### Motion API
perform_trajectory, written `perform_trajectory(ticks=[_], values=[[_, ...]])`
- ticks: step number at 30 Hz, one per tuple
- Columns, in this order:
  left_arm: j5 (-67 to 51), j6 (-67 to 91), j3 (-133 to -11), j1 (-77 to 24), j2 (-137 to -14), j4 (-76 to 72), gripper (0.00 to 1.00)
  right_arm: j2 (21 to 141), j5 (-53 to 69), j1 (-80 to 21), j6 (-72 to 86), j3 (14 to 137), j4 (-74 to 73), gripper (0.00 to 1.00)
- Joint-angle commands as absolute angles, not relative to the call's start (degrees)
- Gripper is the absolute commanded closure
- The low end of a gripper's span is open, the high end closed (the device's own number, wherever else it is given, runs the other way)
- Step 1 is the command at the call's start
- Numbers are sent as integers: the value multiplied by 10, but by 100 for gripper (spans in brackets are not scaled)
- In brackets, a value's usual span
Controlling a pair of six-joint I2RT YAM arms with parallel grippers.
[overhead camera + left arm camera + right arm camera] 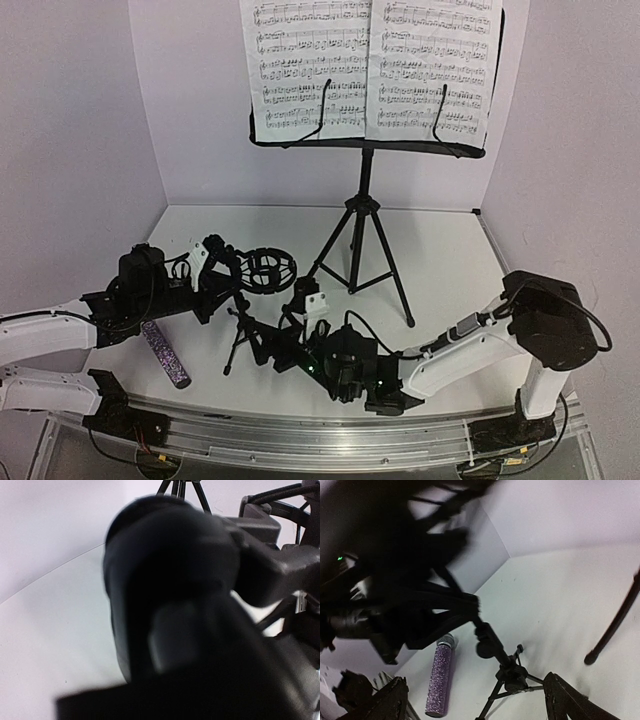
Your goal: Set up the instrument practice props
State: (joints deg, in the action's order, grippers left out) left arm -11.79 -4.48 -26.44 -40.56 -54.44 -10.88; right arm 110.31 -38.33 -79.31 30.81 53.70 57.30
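Note:
The black music stand [365, 190] stands at the back with white sheet-music pages [310, 65] on its tray. The purple glitter microphone [165, 353] lies flat at the near left, silver head away from me [439, 680]. The small black mic stand [240, 328] stands on its tripod in the middle. My left gripper [222, 268] is shut on its upper holder, whose black bulk [170, 580] fills the left wrist view. My right gripper [477, 705] is open wide, its fingers on either side of the tripod hub [512, 676] without touching it.
The music stand's legs [400, 285] spread over the middle of the table, one foot [591, 657] close to the right of my right gripper. White walls close the back and both sides. The table's metal rail [330, 435] runs along the near edge.

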Motion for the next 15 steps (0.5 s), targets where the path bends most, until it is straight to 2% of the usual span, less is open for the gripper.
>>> perform_trajectory(ticks=[1,3,7,9,12,15], values=[[-130,-35,-283,-408,-549,-135,100,1122,-418,-812,-146,584,572,10],[-131,-33,-282,-408,-549,-135,100,1154,-405,-808,-229,611,586,11],[-135,-33,-284,-408,-549,-134,100,1185,-362,-777,-252,602,654,18],[-141,-32,-285,-408,-551,-134,100,1197,-325,-757,-243,610,666,23],[-143,-29,-286,-408,-557,-136,100,1216,-293,-741,-218,629,681,38],[-144,-29,-287,-408,-561,-139,100,1234,-278,-737,-207,648,688,45]])
